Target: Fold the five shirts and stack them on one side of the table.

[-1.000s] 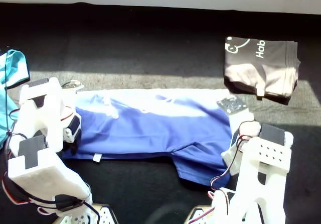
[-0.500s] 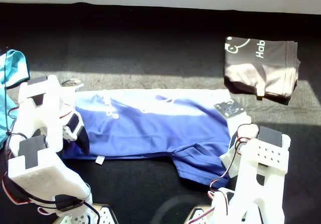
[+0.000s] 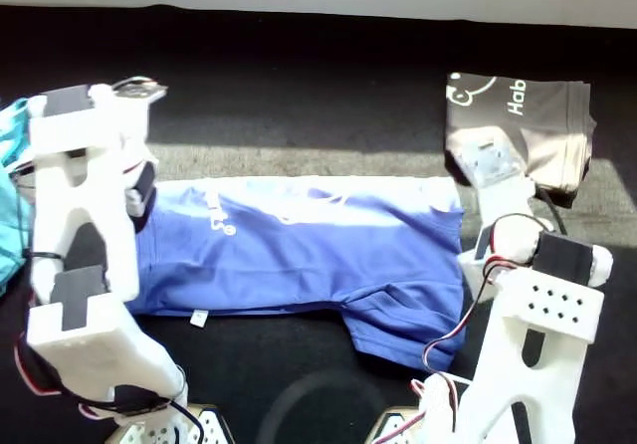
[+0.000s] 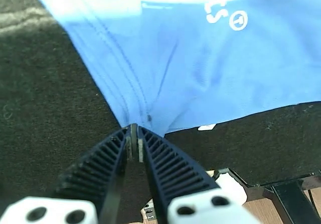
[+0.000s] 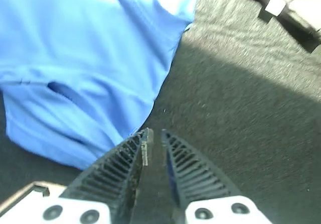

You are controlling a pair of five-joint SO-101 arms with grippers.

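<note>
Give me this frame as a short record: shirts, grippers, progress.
blue shirt: spread across the middle of the table
folded shirt: dark, far right
teal shirt: at the left edge, partly seen
left gripper: shut on the blue shirt's edge
right gripper: slightly open, empty, beside the blue shirt's corner
progress: one shirt folded, blue one not yet

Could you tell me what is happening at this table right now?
Two robot arms are folding shirts. A blue shirt lies spread across the middle of the table. The left tool is shut on its edge at one end. The right tool is slightly open beside the other end, holding nothing. One folded dark shirt sits at the far right, and a teal shirt lies at the left edge.
</note>
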